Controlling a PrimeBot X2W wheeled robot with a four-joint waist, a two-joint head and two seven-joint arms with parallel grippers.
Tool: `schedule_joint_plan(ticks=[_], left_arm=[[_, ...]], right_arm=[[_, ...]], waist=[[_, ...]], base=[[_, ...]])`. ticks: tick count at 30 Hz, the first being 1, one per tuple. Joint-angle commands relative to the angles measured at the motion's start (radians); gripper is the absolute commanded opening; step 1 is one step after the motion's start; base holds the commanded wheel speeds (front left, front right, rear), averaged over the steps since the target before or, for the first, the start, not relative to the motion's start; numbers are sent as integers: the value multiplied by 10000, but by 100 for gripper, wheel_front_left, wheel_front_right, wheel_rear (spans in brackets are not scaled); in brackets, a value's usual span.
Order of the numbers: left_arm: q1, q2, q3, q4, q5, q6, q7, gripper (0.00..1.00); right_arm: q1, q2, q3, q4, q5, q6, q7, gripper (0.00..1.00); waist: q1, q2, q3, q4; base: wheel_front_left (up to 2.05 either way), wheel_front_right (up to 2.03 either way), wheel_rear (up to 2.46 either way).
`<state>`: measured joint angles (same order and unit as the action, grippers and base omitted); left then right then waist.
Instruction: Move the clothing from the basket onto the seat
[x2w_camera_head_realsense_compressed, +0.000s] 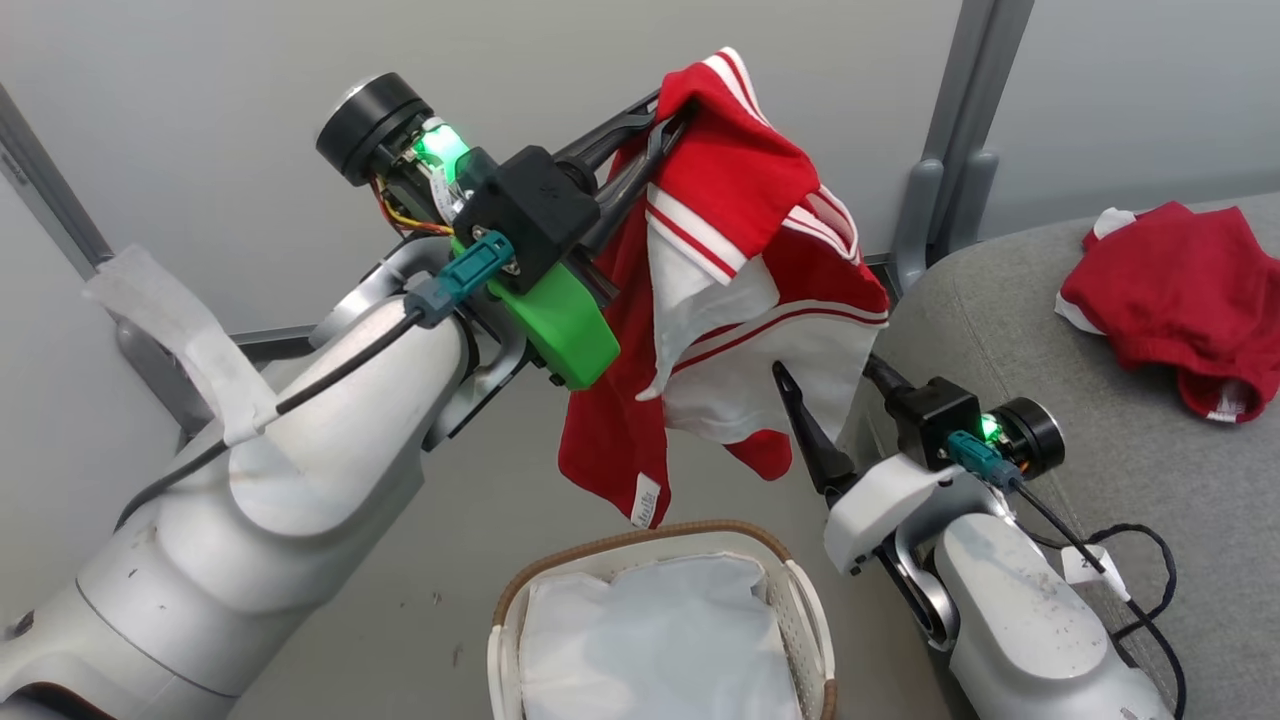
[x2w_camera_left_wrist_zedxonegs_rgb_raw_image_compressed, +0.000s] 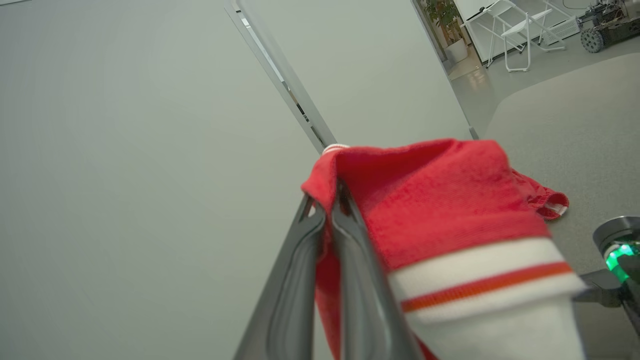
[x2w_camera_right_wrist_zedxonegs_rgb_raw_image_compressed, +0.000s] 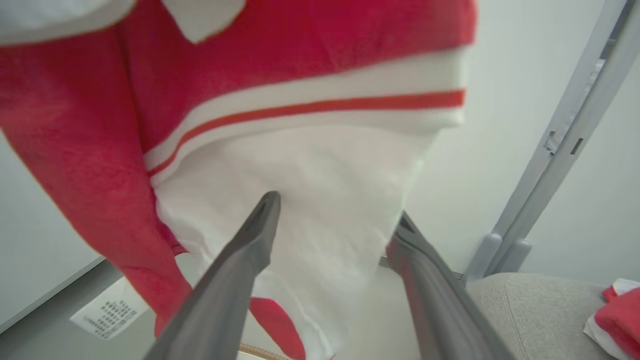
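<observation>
The left tool (x2w_camera_head_realsense_compressed: 668, 112) is pressed together, pinching the top fold of a red garment (x2w_camera_head_realsense_compressed: 730, 190) with white panels and stripes. The cloth hangs straight down from its tips, a small white tag (x2w_camera_head_realsense_compressed: 645, 512) dangling at the lowest corner. Holding it by one edge and this high looks deliberate: the whole length hangs free and the hem is above the rim of the basket (x2w_camera_head_realsense_compressed: 620, 545), which sits directly beneath the tool.

The right tool (x2w_camera_head_realsense_compressed: 828, 388) is spread wide, fingers pointing forward, gripping nothing. In the right wrist view the garment's lower white panel hangs just ahead of and between its fingers (x2w_camera_right_wrist_zedxonegs_rgb_raw_image_compressed: 260, 225). That placement suggests it waits to catch or steady the loose lower part, though it could equally be parked out of the way.

Inside the basket a plain white liner (x2w_camera_head_realsense_compressed: 650, 630) shows, with no red cloth on it, so this is probably the last piece. A second red garment (x2w_camera_head_realsense_compressed: 1180, 290) lies crumpled on the grey seat (x2w_camera_head_realsense_compressed: 1050, 420), beyond the right tool on its far side. The held piece hangs well short of the cushion, and needs carrying sideways to reach the seat.
</observation>
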<state>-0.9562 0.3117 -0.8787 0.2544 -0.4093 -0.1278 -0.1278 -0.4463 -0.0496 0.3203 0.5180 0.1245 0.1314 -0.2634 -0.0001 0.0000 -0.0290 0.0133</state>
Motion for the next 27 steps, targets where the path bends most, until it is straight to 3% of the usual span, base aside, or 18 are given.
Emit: schedule_joint_plan(ticks=[1,7,8,12,20,21,22,23,24,27], left_arm=[[111,-8,-28,-134,-37,63,45,0],[409,111,-77,-452,-213,159,172,0],[472,122,-86,-465,-236,177,186,0],[743,148,-88,-428,-442,247,166,0],[1544,155,103,-194,-1009,494,-149,0],[1662,159,147,-152,-1087,538,-223,19],[1816,158,191,-90,-1169,593,-326,45],[1955,160,207,-36,-1213,638,-404,87],[2124,163,210,36,-1251,691,-503,100],[2576,81,226,250,-1350,855,-750,100]], right_arm=[[-222,-76,197,40,100,-14,-20,100],[-881,-248,1052,-169,536,-14,-20,100],[-971,-234,1157,-212,608,-14,-20,61],[-1200,-226,1334,-327,875,-14,-20,0],[-1059,-164,1067,-527,903,-14,-20,0],[-1049,-161,1023,-546,871,-14,-20,0],[-1048,-158,955,-577,834,-14,-20,0],[-1053,-167,905,-601,802,-14,-20,0],[-1054,-168,825,-636,761,-14,-20,0],[-999,-162,597,-742,650,-14,-20,0]], waist=[[1,0,-66,91],[1,0,-107,189],[1,0,-108,203],[1,0,-107,255],[1,0,-73,263],[1,0,-64,256],[1,0,-52,246],[1,0,-42,239],[1,0,-32,231],[1,0,-11,213]], base=[[0,0,0],[0,0,0],[0,0,0],[0,0,0],[0,0,0],[0,0,0],[0,0,0],[0,0,0],[0,0,0],[0,0,0]])
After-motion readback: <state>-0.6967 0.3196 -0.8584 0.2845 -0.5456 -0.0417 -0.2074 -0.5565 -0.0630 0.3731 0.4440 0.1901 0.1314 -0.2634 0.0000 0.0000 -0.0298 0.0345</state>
